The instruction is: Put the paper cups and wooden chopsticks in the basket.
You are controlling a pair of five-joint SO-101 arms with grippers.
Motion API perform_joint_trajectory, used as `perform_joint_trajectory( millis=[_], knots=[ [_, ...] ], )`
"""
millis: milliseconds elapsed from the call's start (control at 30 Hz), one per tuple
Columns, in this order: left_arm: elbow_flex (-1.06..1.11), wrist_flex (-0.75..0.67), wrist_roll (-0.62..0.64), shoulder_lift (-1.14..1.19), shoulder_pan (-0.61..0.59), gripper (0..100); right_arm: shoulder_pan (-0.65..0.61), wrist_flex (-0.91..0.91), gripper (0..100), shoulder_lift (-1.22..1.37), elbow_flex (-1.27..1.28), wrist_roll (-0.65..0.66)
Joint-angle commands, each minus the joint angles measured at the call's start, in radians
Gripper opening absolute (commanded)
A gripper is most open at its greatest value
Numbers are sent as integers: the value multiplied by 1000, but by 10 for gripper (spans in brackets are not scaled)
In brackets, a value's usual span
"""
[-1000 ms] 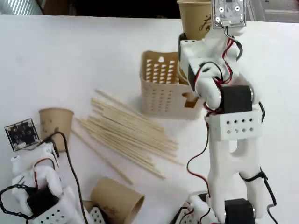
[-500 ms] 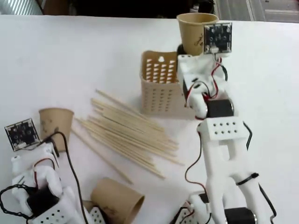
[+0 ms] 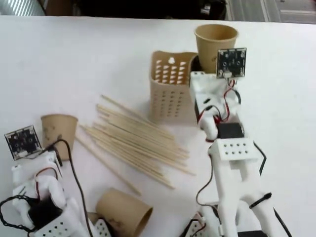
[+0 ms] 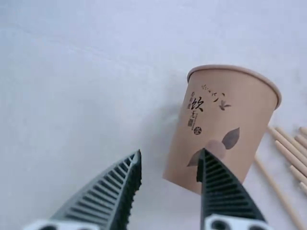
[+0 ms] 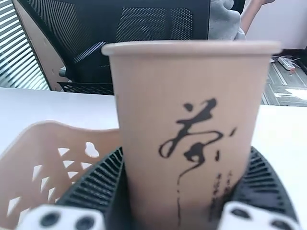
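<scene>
white table [image 3: 74, 54], high view: right gripper [image 3: 205, 64] clamped on a paper cup [image 3: 215, 39] beside the basket [image 3: 170, 94], upper centre. left wrist: left gripper [image 4: 168, 177] apart, second cup [image 4: 225, 120] just beyond. right wrist: we judge it light, crushable; grip mid-wall.

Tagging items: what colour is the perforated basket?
The perforated plastic basket is beige; high view.

Chopsticks [image 3: 137, 143] lie between the basket [image 3: 168, 101] and a cup [image 3: 59, 129].

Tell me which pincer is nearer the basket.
Right. The right pincer, shut on a paper cup, is beside the basket; the left pincer is open by a standing cup, beyond the chopsticks.
</scene>
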Motion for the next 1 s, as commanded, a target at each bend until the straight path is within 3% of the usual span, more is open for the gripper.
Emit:
perform_joint_trajectory(
  millis=[0, 233, 633, 967],
  knots=[
    [-23, -25, 2, -12, -4, 203, 4, 21, 274, -90, 25, 2],
    [6, -77, 3, -12, -4, 203, -33, 217, 430, -249, 25, 2],
    [6, -77, 2, -12, -4, 202, -36, 400, 431, -269, -91, 0],
    [6, -77, 2, -12, -4, 202, -36, 601, 429, -461, -295, 0]
  ],
)
